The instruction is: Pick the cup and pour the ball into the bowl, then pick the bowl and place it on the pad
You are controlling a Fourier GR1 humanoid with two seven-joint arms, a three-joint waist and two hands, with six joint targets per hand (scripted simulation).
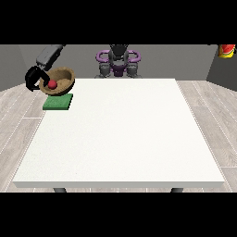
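A brown bowl [60, 81] with a red ball [52, 84] inside hangs tilted above the far left corner of the table. The black hand at the view's left [33, 77] has its fingers curled round the bowl's left rim. Just below the bowl lies the green pad [58, 102], flat on the white table [120, 134]. The bowl is a little above the pad and apart from it. The cup shows at the top right. The other hand is out of sight.
The robot's torso [118, 60] stands behind the table's far edge. The red and yellow cup [227, 50] sits at the top right corner of the view. Grey wooden floor surrounds the table.
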